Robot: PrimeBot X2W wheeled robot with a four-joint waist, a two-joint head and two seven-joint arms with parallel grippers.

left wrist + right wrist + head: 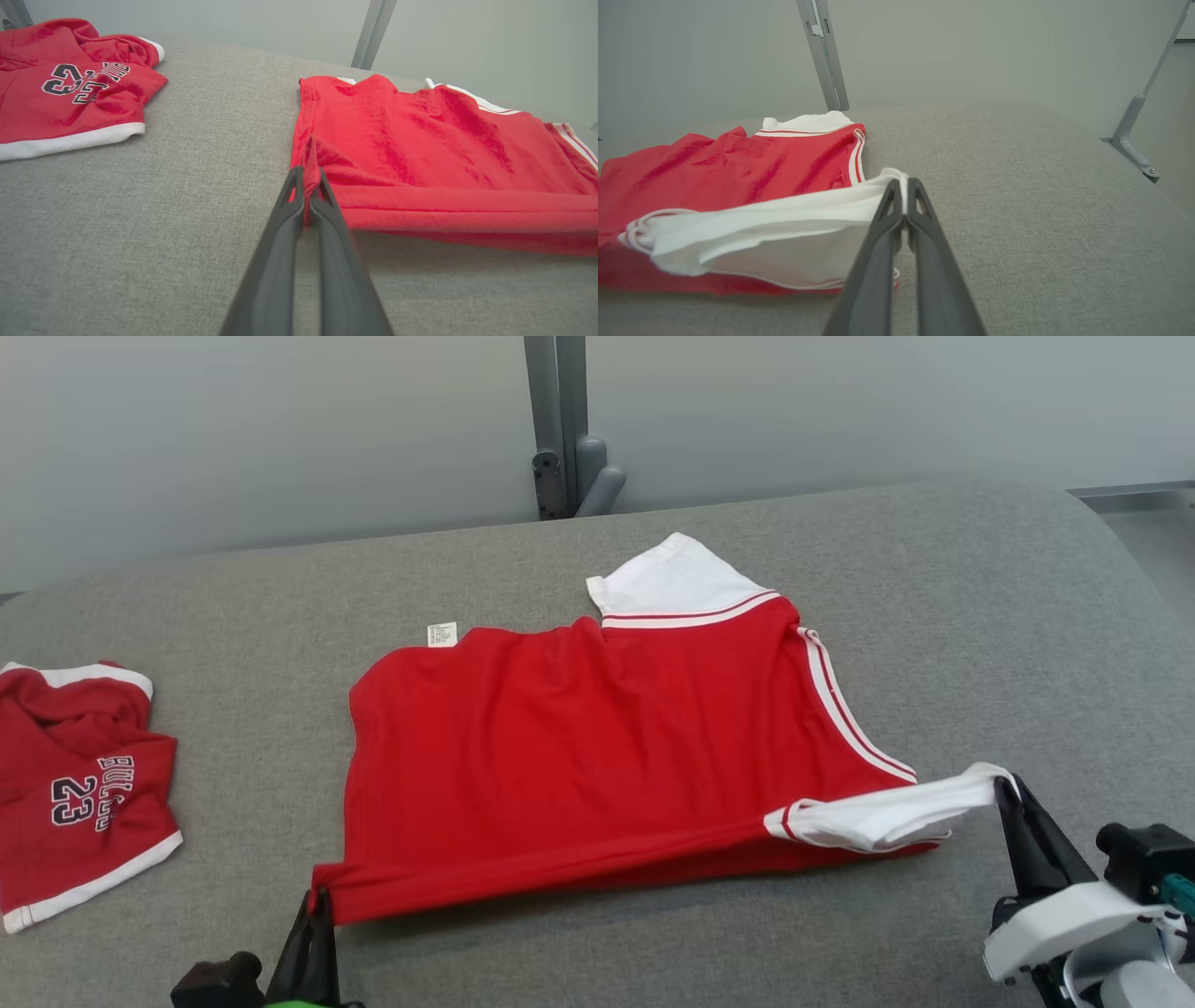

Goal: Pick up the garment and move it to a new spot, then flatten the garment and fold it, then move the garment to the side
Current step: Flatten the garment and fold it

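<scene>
The garment (84, 784), red shorts with a white hem and a "BULLS 23" print, lies crumpled at the table's far left (70, 93). In the middle lies a red T-shirt (597, 747) with white sleeves and striped trim. My left gripper (317, 896) is shut on its near left hem corner (308, 186). My right gripper (1006, 784) is shut on the tip of the near white sleeve (903, 186). The shirt's near edge hangs taut between both grippers, slightly off the cloth surface. The rest of the shirt (738, 172) lies flat.
The grey fabric-covered table (980, 616) ends in a rounded edge at the right. A grey metal post (560, 429) stands behind the far edge before a pale wall. A second bracket (1134, 149) sits off the right edge.
</scene>
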